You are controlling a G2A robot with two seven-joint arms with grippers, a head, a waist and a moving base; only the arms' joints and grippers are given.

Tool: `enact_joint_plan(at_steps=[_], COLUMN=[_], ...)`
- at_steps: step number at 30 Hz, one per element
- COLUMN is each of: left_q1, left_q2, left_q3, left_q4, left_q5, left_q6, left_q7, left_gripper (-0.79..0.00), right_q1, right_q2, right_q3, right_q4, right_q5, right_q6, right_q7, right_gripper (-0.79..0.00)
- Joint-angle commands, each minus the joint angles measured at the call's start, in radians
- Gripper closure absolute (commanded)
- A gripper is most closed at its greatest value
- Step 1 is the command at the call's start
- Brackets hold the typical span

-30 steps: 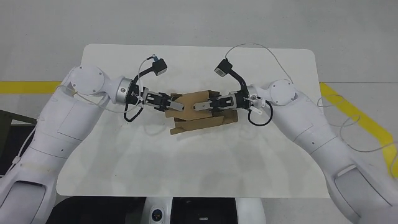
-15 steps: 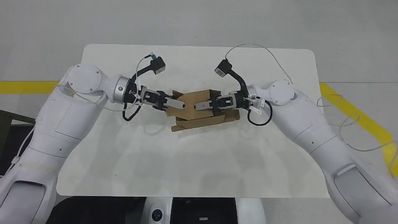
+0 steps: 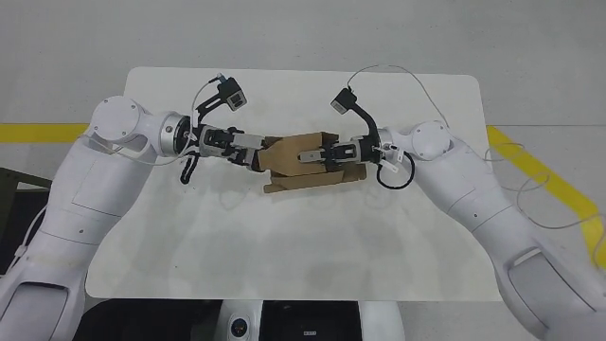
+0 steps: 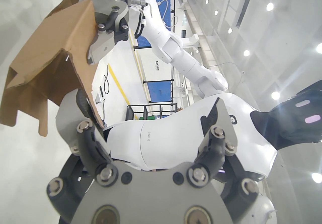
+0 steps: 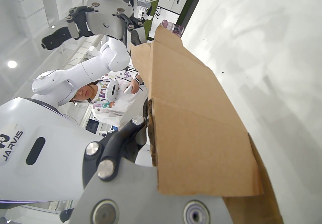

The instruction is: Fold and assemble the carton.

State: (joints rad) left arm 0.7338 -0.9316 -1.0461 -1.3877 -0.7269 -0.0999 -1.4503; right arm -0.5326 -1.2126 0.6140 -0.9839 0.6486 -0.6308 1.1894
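Cardboard has lifted: your brown corrugated cardboard carton (image 3: 305, 158), above the white rounded table (image 3: 284, 246), now gapes half-open. Your right gripper (image 3: 314, 154) stays clamped on its upper panel. Your left gripper (image 3: 252, 157), fingers spread, has backed to the carton's left edge (one finger touching). Flaps remain unfolded.

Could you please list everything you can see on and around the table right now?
carton: one, brown, partly folded, above mid-table between the two grippers.
table: one, white, under the carton.
floor line: two stretches, yellow, on the grey floor either side of the table.
left gripper: one, grey and black, fingers open, one against the carton's edge.
right gripper: one, grey and black, fingers shut on a carton panel.
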Motion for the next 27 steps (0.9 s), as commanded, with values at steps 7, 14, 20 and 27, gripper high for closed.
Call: enact_joint_plan(at_steps=[7, 14, 20, 27], left_q1=[-0.015, -0.042, -0.059, -0.071], left_q2=[-0.016, -0.031, -0.041, -0.049], left_q3=[0.033, 0.065, 0.084, 0.098], left_q4=[-0.016, -0.018, -0.012, -0.008], left_q5=[-0.006, 0.028, 0.054, 0.084], left_q6=[0.008, 0.004, 0.004, 0.002], left_q7=[0.021, 0.034, 0.048, 0.056], left_gripper=[-0.785, -0.785, -0.785, -0.785], right_q1=[0.002, 0.001, 0.000, -0.003], right_q2=[-0.013, -0.020, -0.025, -0.025], right_q3=[-0.009, -0.010, -0.011, -0.001], right_q4=[-0.004, -0.008, -0.010, -0.007], right_q5=[-0.009, -0.019, -0.025, -0.028], right_q6=[-0.005, -0.006, -0.004, -0.004], right_q7=[-0.005, -0.006, -0.004, -0.004], right_gripper=[0.000, 0.000, 0.000, 0.000])
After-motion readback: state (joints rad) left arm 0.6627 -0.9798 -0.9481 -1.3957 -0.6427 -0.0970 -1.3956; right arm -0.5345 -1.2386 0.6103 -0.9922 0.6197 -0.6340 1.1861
